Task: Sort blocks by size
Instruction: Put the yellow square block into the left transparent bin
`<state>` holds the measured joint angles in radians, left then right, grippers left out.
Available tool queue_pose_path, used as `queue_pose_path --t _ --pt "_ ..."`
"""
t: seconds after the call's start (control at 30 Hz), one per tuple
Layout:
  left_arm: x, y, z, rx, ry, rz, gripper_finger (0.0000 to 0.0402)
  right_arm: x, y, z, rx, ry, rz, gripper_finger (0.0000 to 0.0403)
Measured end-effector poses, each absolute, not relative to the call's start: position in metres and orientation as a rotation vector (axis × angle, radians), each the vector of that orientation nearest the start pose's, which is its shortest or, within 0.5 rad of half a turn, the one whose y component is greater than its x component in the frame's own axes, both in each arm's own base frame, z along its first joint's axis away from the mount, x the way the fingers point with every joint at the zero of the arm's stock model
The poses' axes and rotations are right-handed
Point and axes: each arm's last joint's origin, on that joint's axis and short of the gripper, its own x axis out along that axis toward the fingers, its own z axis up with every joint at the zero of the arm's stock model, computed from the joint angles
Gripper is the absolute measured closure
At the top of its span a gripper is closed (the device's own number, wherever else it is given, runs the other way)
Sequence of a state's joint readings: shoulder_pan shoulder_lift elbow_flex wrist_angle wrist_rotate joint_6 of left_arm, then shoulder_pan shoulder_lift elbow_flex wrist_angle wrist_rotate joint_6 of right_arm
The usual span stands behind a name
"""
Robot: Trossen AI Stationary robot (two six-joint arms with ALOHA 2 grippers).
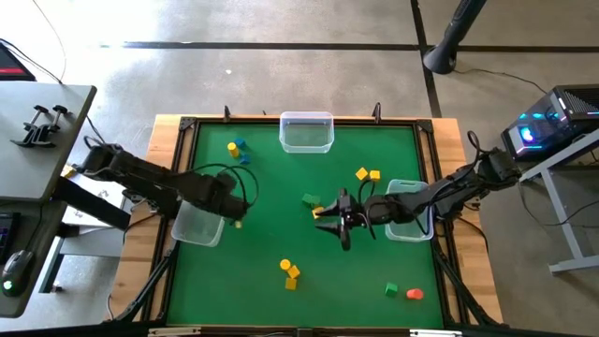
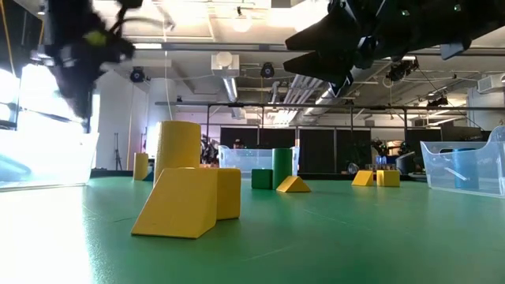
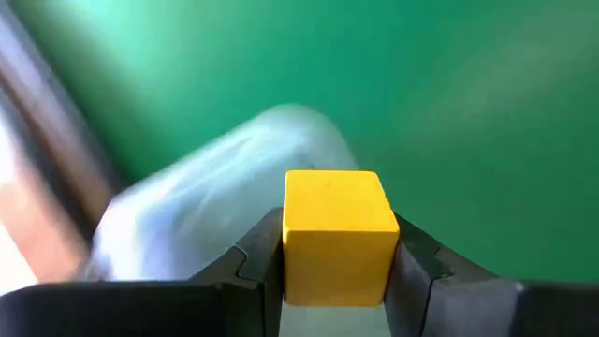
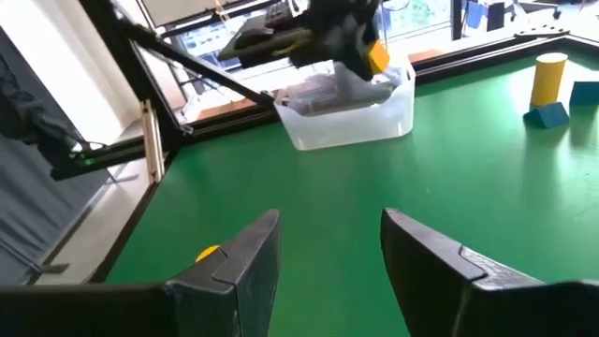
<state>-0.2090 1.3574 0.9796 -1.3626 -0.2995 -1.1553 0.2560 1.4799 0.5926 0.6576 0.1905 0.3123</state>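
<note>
Yellow block [image 3: 339,234] pinched tight between left gripper [image 1: 238,218] fingers, clear only from the left wrist; from overhead just a yellow speck at the edge of the left clear bin [image 1: 197,227]. Right gripper [image 1: 339,225] mid-table, jaws parted, nothing between them, poised over green mat [image 1: 281,206] near a small green block [image 1: 310,199]. Low down, yellow wedge [image 2: 180,203] and cylinder [image 2: 178,144] looming in front; overhead, other blocks scattered.

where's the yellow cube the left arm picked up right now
The yellow cube is clamped in the left gripper, on the table's left side in the high view, above the clear bin.
</note>
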Motion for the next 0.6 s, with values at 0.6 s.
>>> queue_pose_path --t 0.6 --pt "0.173 -0.021 0.160 -0.624 1.529 0.946 0.0277 0.280 0.077 0.191 0.218 0.250 0.053 0.0224"
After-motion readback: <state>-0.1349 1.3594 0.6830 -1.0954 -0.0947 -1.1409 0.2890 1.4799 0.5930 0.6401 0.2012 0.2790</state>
